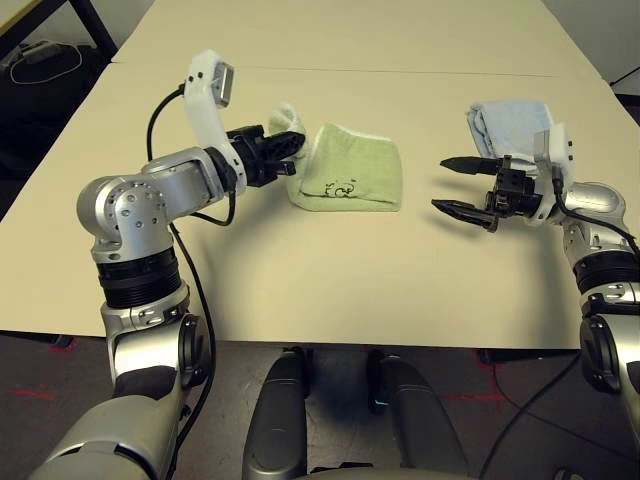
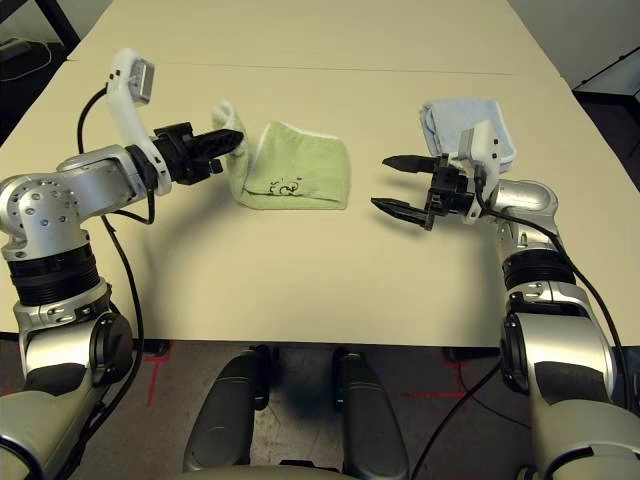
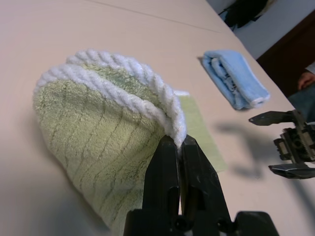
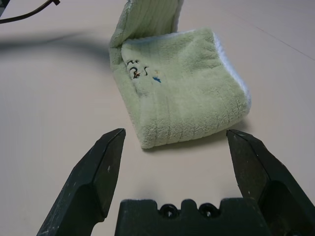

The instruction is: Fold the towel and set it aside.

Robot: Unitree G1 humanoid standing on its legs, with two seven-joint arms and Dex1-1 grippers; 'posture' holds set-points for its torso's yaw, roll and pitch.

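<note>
Pinching towel (image 1: 350, 180) edge, left pincer (image 1: 288, 150), right pincer (image 1: 455, 185) agape

No legible text, label, brand or number appears. The towel (image 4: 182, 88) bears only a small dark scribble mark (image 4: 135, 70), which cannot be read as any letter or numeral
</note>
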